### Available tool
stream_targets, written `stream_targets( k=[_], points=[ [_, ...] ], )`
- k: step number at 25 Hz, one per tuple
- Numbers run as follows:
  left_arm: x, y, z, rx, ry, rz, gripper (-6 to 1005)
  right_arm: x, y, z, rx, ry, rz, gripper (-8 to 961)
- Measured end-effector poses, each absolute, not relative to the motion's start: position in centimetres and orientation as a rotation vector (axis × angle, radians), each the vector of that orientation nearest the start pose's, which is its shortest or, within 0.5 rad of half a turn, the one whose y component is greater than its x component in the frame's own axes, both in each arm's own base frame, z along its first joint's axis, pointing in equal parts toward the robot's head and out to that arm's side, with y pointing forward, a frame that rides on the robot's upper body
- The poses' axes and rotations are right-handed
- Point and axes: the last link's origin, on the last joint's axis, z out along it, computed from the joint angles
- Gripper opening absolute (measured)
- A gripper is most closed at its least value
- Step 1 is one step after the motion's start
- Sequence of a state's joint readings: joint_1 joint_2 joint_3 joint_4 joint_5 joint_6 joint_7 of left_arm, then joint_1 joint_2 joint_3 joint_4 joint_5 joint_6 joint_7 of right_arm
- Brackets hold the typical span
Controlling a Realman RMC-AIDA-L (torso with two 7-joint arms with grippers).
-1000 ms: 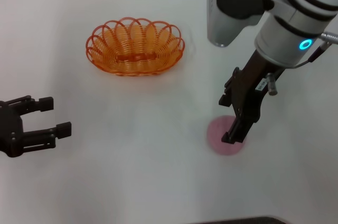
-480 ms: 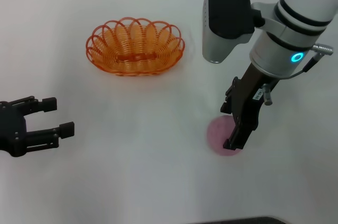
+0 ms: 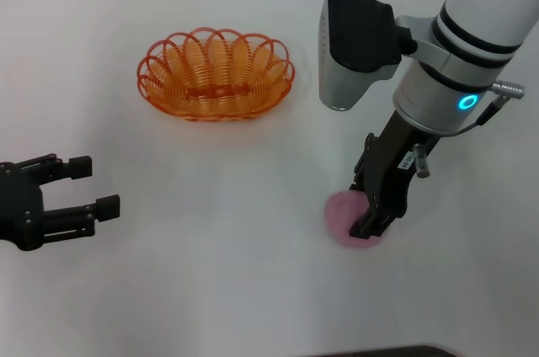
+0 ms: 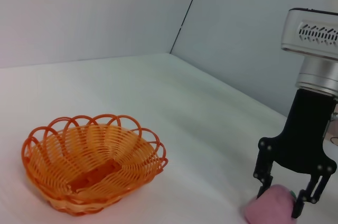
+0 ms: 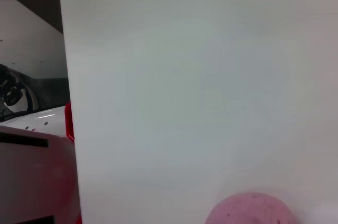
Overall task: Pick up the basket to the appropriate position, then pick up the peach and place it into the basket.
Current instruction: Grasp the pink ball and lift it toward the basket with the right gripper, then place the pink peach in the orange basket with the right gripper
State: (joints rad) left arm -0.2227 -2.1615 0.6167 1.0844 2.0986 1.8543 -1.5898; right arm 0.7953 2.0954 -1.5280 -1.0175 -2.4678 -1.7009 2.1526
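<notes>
Since a second ago the right gripper [image 3: 368, 224] has dropped lower and the peach [image 3: 347, 219] has nudged slightly toward the robot's left; basket [image 3: 216, 74] unchanged, left gripper [image 3: 88, 184] nearly unchanged. Right fingers stand apart, straddling the peach, one finger on each side as the left wrist view shows [image 4: 280, 203]; no clamp yet. Peach rests on the white table [image 3: 210, 273], well apart from the basket, which sits upright farther out and to the left. Left gripper hovers low at the near left, fingers apart, holding nothing.

Judgement: step in hand is the peach grasp. Best to centre the fingers on the fruit's widest part before closing, then close gently; a round ball could roll out if pinched off-centre.
</notes>
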Motion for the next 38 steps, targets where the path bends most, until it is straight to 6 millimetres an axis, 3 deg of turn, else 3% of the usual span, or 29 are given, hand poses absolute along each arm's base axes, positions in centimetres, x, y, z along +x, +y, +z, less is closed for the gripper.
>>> stream_targets(
  k=[7,13,16,20,26,31,38],
  points=[
    [-29.8,23.7,4.1,-2.708,-0.884,-0.622,829,16.6,32.4,-5.9,-3.144,0.425,-0.871,472],
    [-29.8,23.7,3.9,-2.712,-0.889,-0.63,829,16.3,32.8,-5.4,-3.147,0.425,-0.826,302],
    [-29.8,23.7,3.9,-2.713,-0.889,-0.631,829,15.7,33.3,-4.7,-3.165,0.431,-0.737,281],
    [-29.8,23.7,3.9,-2.716,-0.888,-0.63,829,14.0,34.3,-3.3,-3.202,0.425,-0.466,252],
    [-29.6,23.9,3.8,-2.728,-0.884,-0.627,829,11.7,37.1,-2.5,-3.086,0.361,-0.131,244],
    [-29.5,23.9,3.8,-2.732,-0.88,-0.625,829,10.4,39.0,-2.8,-2.977,0.306,0.044,254],
    [-29.6,24.1,3.8,-2.727,-0.88,-0.62,829,11.2,40.6,-5.7,-2.873,0.283,0.049,268]
  ],
)
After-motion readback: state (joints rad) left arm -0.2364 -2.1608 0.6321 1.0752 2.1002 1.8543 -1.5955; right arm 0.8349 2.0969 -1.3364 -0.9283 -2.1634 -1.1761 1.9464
